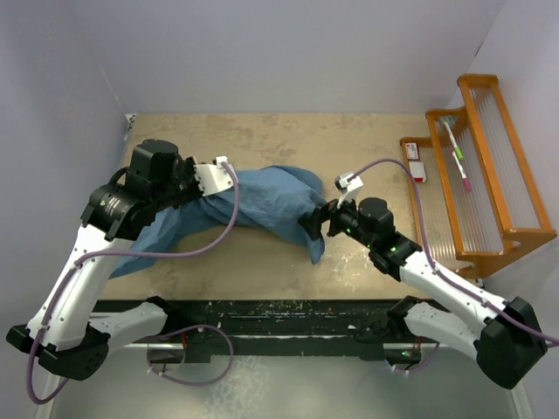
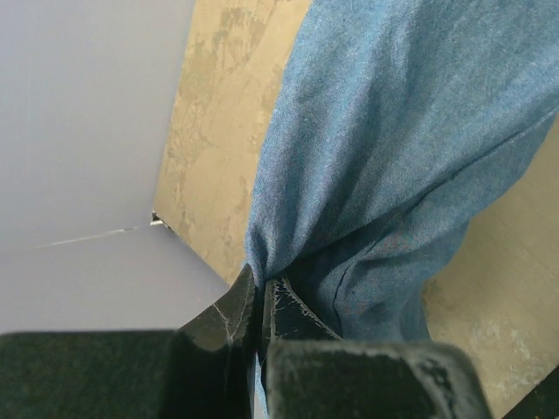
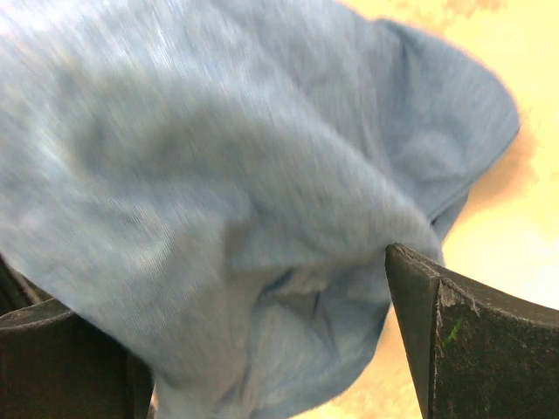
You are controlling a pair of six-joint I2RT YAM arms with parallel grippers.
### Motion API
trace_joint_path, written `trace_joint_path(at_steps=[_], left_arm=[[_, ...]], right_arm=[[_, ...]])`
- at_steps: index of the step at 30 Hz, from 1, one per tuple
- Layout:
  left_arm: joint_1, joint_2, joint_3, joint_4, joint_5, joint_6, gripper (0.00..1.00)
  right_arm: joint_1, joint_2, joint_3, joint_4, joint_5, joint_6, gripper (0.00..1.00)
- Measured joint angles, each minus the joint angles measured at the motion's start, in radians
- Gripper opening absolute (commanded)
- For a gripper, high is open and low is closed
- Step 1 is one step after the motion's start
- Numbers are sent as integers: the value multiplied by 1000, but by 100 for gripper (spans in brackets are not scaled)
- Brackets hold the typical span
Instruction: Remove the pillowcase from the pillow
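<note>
The slate-blue pillowcase (image 1: pixel 266 201) lies bunched across the middle of the tan table (image 1: pixel 367 140), with a flat tail running to the front left (image 1: pixel 140 253). The pillow is hidden; no cream cloth shows in any view. My left gripper (image 1: pixel 231 182) is at the cloth's left-middle part, and in the left wrist view it (image 2: pixel 259 292) is shut on a pinched fold of the pillowcase (image 2: pixel 393 148). My right gripper (image 1: pixel 317 222) is at the cloth's right end. In the right wrist view its fingers (image 3: pixel 454 332) stand wide apart with a bulge of blue pillowcase (image 3: pixel 262 175) between them.
A wooden rack (image 1: pixel 489 175) stands at the table's right edge with pens on it. A small white and red object (image 1: pixel 417 162) lies on the rack's left part. Grey walls close in the back and left. The black table edge (image 1: pixel 288 314) runs along the front.
</note>
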Motion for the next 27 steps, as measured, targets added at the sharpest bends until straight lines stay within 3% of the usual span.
trace_joint_path(at_steps=[8, 11, 13, 15, 17, 19, 21, 24, 27], left_arm=[[0, -26, 0, -67, 15, 30, 0], [0, -30, 0, -80, 15, 33, 0], [0, -31, 0, -90, 14, 37, 0], [0, -34, -1, -98, 8, 43, 0], [0, -44, -7, -98, 4, 48, 16], [1, -60, -11, -101, 25, 48, 59], [2, -89, -11, -84, 102, 55, 82], [2, -170, -9, -43, 273, 48, 97], [0, -187, 67, -64, 401, 43, 99]], right_arm=[[96, 140, 117, 127, -31, -259, 100], [162, 194, 143, 134, -53, -370, 95], [195, 220, 154, 138, -57, -433, 85], [219, 232, 157, 149, -56, -480, 58], [228, 235, 157, 163, -56, -509, 29], [232, 235, 167, 173, -56, -512, 3], [232, 235, 193, 170, -51, -491, 0], [235, 245, 301, 84, -19, -441, 0], [243, 299, 513, -74, 37, -399, 0]])
